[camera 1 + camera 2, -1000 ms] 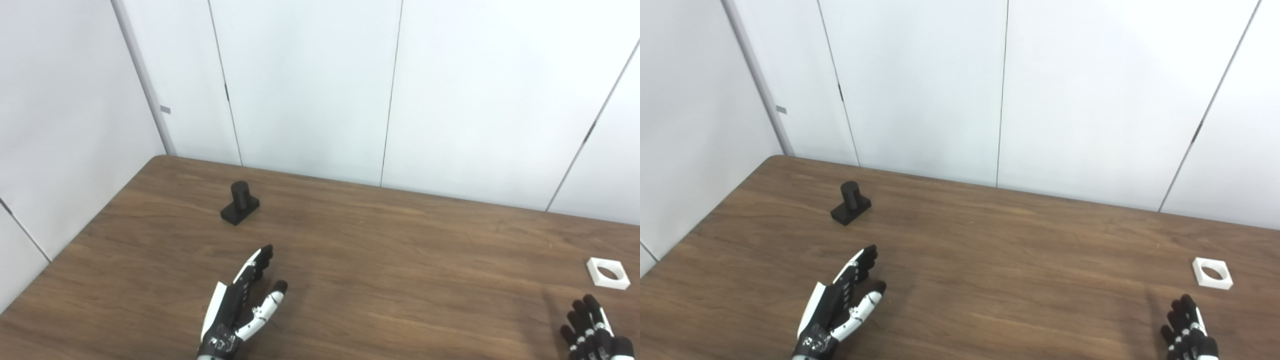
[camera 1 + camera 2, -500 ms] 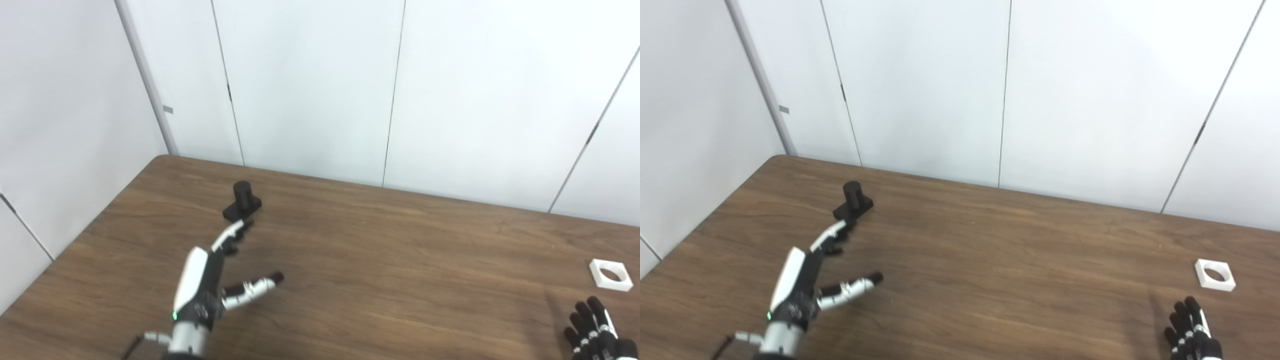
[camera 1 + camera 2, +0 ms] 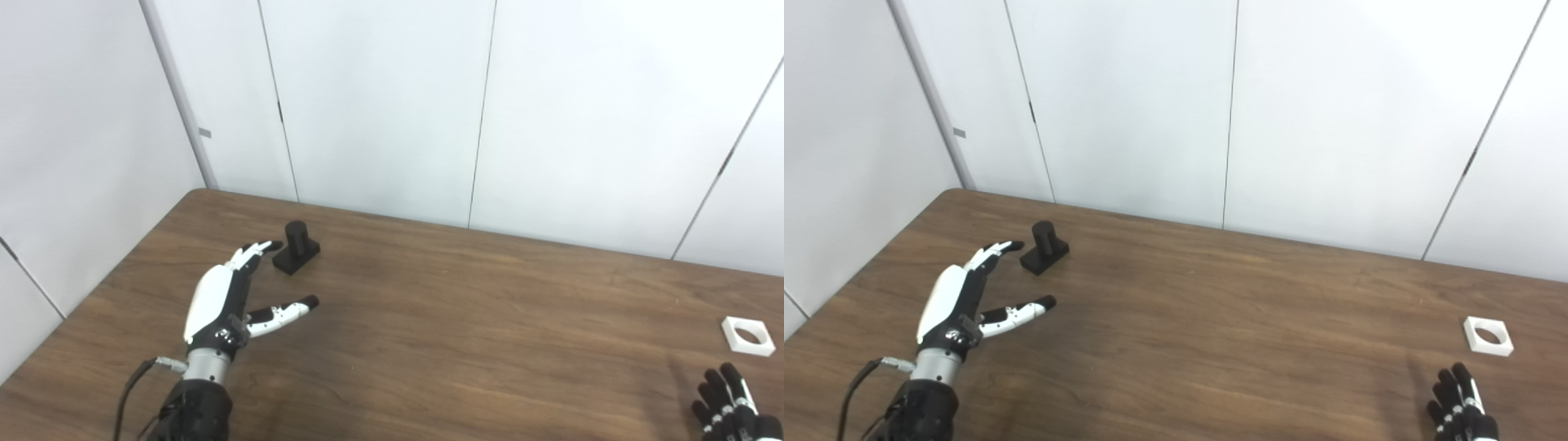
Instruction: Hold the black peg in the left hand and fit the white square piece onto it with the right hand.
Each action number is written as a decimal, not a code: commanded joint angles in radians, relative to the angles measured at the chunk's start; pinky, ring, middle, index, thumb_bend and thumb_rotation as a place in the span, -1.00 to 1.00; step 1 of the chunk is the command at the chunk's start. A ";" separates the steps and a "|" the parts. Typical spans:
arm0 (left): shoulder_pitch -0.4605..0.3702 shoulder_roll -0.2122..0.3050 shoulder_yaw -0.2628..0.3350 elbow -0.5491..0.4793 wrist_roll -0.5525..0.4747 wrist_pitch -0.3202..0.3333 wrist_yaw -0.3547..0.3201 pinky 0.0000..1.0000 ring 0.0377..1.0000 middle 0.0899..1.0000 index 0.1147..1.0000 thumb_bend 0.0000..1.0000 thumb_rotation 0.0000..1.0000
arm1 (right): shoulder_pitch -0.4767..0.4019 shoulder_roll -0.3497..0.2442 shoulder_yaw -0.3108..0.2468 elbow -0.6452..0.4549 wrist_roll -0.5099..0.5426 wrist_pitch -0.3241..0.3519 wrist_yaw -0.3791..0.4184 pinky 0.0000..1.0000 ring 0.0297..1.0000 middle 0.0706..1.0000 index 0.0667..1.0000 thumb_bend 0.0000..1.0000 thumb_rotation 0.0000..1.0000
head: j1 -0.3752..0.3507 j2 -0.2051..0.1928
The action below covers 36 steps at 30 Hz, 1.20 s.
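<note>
A bare lab or office room — plain white wall panels (image 3: 380, 104) behind a wood-grain table (image 3: 465, 306).

Black peg (image 3: 296, 246): short upright cylinder on a flat rectangular base, standing on the far left of the wooden top. White square piece (image 3: 746, 335): flat, round hole through the middle (lying well apart, far right).

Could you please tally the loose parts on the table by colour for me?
Black: 1, the black peg, near the open left hand.
White: 1, the white square piece, beyond the right hand.
Total: 2.
</note>
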 commanded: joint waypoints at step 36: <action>-0.324 0.128 -0.105 0.391 0.159 0.157 0.037 1.00 0.93 0.82 0.58 0.73 -0.06 | 0.055 0.005 -0.001 -0.003 -0.006 0.007 -0.010 1.00 0.95 0.93 0.94 0.26 1.00 | -0.019 0.008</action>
